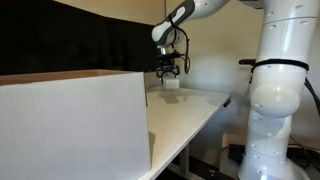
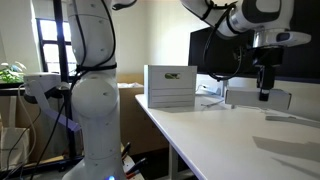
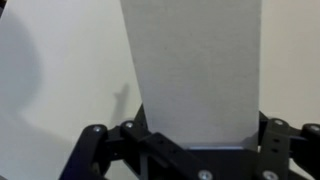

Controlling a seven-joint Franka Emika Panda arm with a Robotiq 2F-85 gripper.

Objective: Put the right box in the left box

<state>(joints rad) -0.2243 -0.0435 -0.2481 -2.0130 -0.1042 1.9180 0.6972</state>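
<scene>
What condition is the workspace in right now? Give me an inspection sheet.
surface: white table, smooth top.
job's things: small white box held above the table near the far end, outside the large carton. The carton has white sides and a brown top edge.
clutter: small dark object at the table edge, too small to name.
grippers: gripper holding the small box. In the wrist view the fingers sit either side of it, closed on it.
cables: black cable beside the wrist; loose cables by the robot's base.
surroundings: dark screen behind the table; window; plant.
</scene>
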